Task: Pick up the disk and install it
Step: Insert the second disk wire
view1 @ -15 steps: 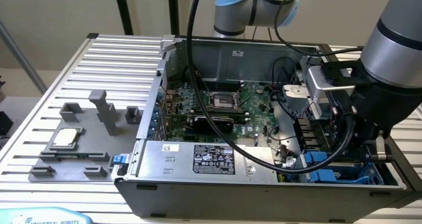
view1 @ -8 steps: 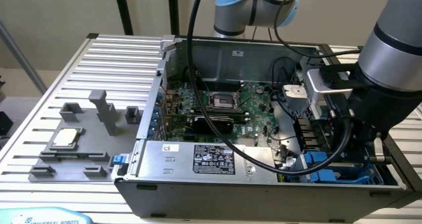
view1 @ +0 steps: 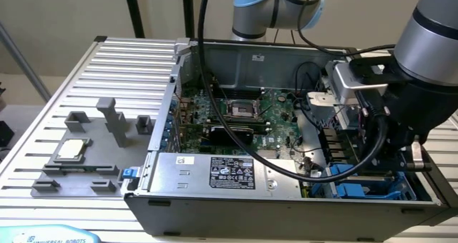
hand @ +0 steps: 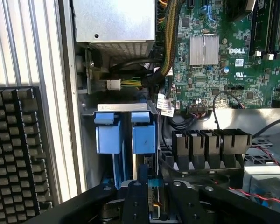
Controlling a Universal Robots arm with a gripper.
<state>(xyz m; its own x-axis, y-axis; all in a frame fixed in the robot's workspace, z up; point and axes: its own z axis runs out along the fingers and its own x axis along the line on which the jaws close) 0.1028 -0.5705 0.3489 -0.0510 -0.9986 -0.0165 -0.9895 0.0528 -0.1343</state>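
The pincer [hand: 151, 198] is sitting over the disk [hand: 147, 140] in the case's [view1: 286, 205] drive bay, can't tell if it's gripping; looks stiff, weighty, best held by the blue carrier edges.

Open computer case [view1: 286, 200] on slatted bench [view1: 122, 55]. Hand [view1: 400, 165] lowered into case corner, over blue drive carriers [view1: 357, 189]. Beside hand: grey power supply [view1: 229, 172], labelled. Beyond hand: green motherboard [view1: 243, 114]. Well apart from hand, outside case: grey fixtures, small silver chip [view1: 74, 149].
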